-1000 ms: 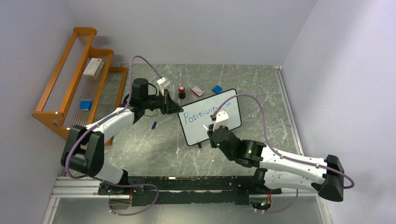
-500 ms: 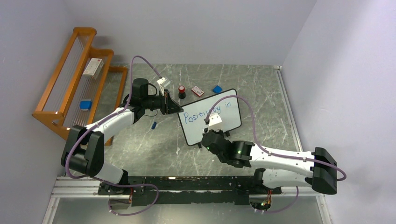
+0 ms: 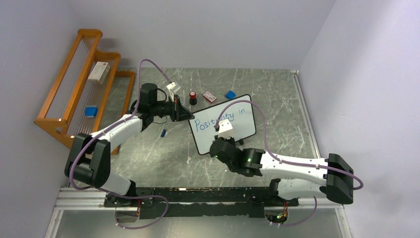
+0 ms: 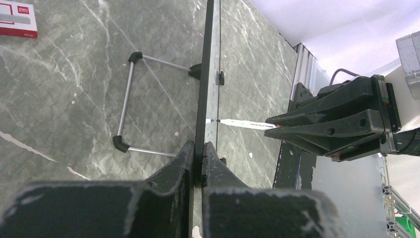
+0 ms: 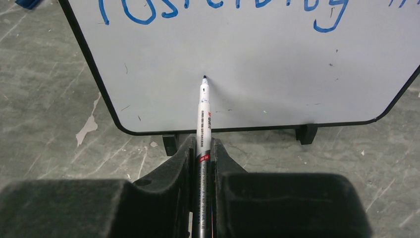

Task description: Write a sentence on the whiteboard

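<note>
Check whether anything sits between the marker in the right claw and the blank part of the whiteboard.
Nothing visible does. The marker, gripped in the right claw, points straight at the bare whiteboard below the blue writing, its tip at the surface. The left claw clamps the board's side edge.

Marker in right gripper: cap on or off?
Off. The marker shows a bare blue nib at the blank lower part of the whiteboard; the right gripper is shut on its barrel.
</note>
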Robot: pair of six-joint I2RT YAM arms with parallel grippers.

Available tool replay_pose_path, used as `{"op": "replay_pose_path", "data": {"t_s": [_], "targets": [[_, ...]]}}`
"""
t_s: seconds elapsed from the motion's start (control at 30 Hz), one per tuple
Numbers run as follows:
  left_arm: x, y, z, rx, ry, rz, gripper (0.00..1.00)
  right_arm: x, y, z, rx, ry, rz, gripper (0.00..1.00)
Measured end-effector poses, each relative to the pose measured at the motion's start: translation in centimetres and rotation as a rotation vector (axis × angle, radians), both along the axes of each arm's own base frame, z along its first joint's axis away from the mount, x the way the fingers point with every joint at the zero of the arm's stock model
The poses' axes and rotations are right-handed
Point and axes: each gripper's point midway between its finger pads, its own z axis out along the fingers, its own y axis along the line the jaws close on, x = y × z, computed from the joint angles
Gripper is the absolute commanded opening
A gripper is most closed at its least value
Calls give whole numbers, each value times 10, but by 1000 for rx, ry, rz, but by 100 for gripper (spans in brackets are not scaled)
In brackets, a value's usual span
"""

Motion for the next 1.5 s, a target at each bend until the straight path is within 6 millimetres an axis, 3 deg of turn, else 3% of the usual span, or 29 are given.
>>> {"op": "replay_pose_path", "data": {"t_s": [1.5], "targets": [[0, 0, -1, 1, 1, 0, 5, 0, 15, 0, -9, 11, 47, 0]]}}
